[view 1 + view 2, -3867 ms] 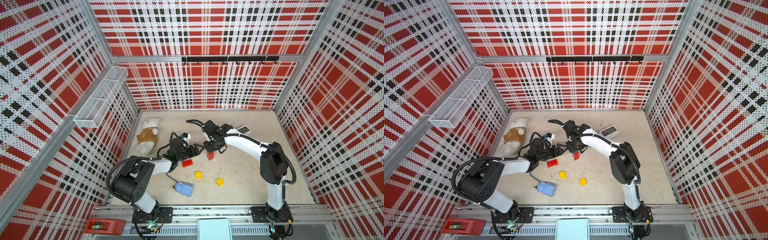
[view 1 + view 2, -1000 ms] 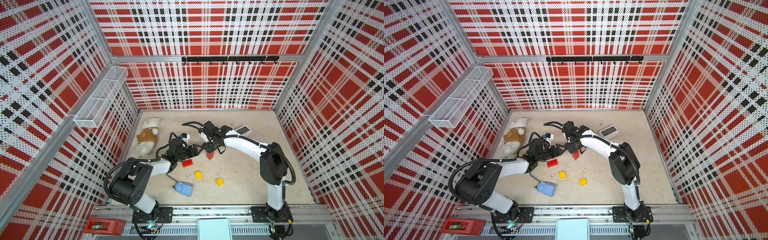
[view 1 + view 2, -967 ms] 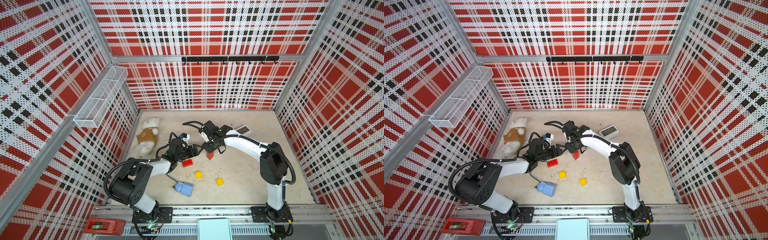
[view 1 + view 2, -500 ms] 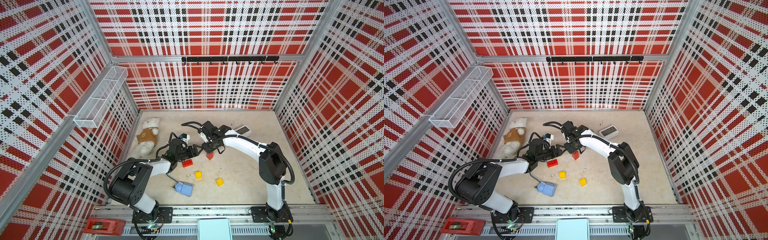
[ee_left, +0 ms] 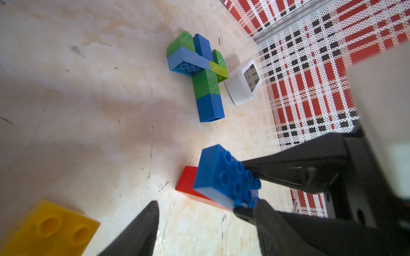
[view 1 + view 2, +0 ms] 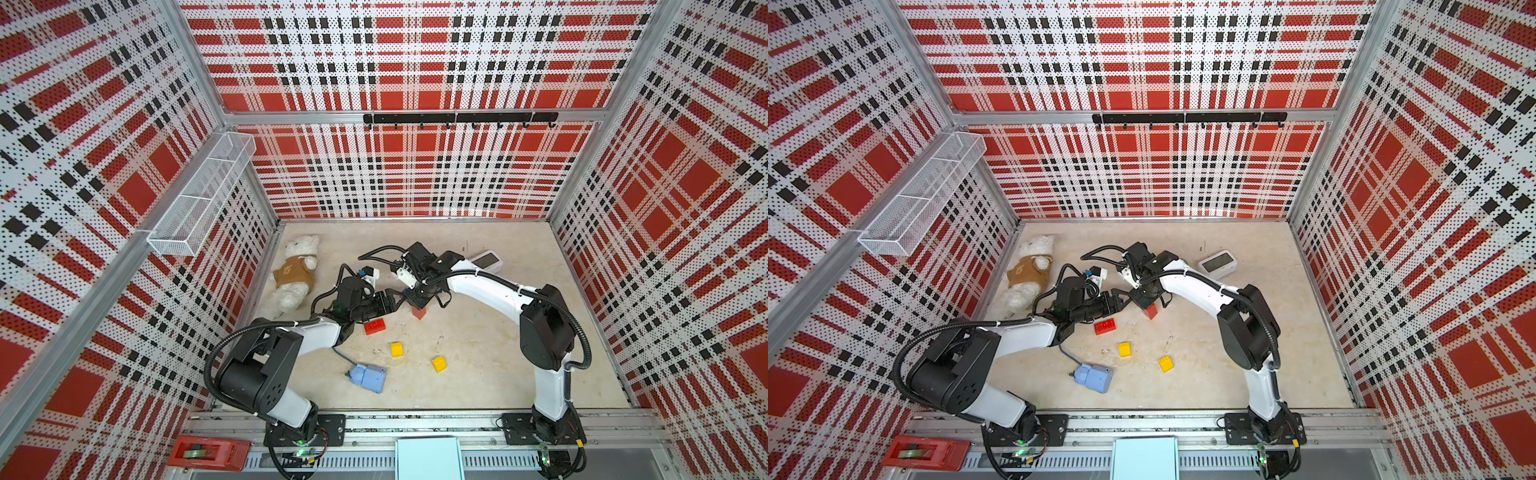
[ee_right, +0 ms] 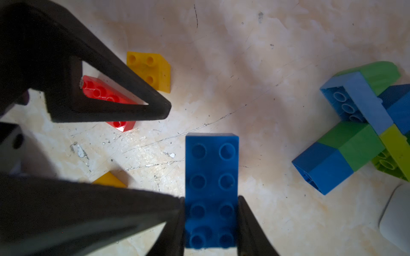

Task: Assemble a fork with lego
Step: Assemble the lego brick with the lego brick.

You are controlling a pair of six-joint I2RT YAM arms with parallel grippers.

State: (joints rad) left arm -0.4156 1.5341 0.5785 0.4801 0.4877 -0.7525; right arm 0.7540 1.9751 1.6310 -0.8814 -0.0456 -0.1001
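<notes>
My right gripper (image 7: 211,221) is shut on one end of a blue oblong lego brick (image 7: 211,168). In the left wrist view that blue brick (image 5: 221,175) hangs tilted just over a red brick (image 5: 186,180); whether they touch I cannot tell. My left gripper (image 5: 206,212) is open right beside them, nothing between its fingers. In both top views the two grippers (image 6: 392,301) (image 6: 417,297) meet mid-table above the red brick (image 6: 1150,311). A joined cross of green, blue and lime bricks (image 7: 355,137) lies farther back, hidden under the right arm in the top views.
Loose on the table are a red oblong brick (image 6: 374,327) and two yellow bricks (image 6: 396,349) (image 6: 439,364). A pale-blue box with a cord (image 6: 368,377) lies near the front. At the back sit a teddy bear (image 6: 295,270) and a white clock (image 6: 484,261).
The right arm has edged slightly to the left with the blue brick. The left arm has stayed still with its jaws apart.
</notes>
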